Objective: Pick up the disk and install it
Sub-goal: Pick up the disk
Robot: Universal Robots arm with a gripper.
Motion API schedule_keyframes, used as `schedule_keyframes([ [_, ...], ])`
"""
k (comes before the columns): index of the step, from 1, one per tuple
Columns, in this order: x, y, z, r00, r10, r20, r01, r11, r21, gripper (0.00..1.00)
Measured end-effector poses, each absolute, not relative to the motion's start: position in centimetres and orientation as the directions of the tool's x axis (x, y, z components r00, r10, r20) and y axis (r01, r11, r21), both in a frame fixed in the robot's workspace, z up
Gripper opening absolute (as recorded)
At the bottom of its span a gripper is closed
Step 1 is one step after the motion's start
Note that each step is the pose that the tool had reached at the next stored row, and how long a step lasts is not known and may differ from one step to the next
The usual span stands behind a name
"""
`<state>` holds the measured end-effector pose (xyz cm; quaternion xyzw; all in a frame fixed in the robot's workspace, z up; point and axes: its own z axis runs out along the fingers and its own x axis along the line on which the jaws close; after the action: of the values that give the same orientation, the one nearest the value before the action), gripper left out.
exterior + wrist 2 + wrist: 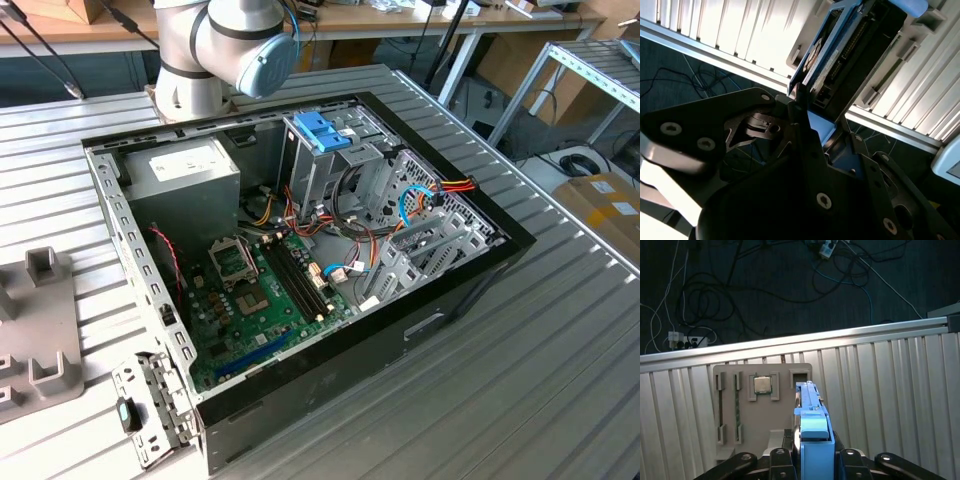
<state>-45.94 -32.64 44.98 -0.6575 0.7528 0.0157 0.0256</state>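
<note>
Disk (812, 410) held edge-on: one hard drive in a blue plastic frame stands pinched between the two dark fingers (801, 120) of the single gripper (814, 442), whose jaws press against its sides in both wrist views. The disk hangs over one grey tray (765, 420) lying on the ribbed metal table (890, 405). Whether its far end touches the tray cannot be told. One square chip (762, 385) sits in a pocket of that tray, just beside the disk, and two long narrow slots (737, 410) run beside the chip. Past the table's edge, loose cables (715, 295) and one power strip (682, 340) lie on the dark floor.

In the exterior view, one open computer case (450, 300) takes up the middle of the table. The base joint of the one arm (215, 45) rises at twelve o'clock from the case. Inside the case, one grey metal box (185, 170) with a white label sits at eleven o'clock. One blue latch (322, 130) on its silver cage is at one o'clock, and one green circuit board (260, 300) lies toward six o'clock. Red, yellow and orange wires (455, 185) bunch near three o'clock. The grey tray (40, 340) shows at nine o'clock from the case, at the exterior view's left. One small perforated metal plate (150, 400) lies at seven o'clock, just beside the case's corner.
</note>
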Motion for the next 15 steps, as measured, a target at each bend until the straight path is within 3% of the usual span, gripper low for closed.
schedule_keyframes([
  [15, -45.94, -32.64, 45.5, -0.134, -0.989, -0.059, -0.991, 0.135, -0.01, 0.37],
])
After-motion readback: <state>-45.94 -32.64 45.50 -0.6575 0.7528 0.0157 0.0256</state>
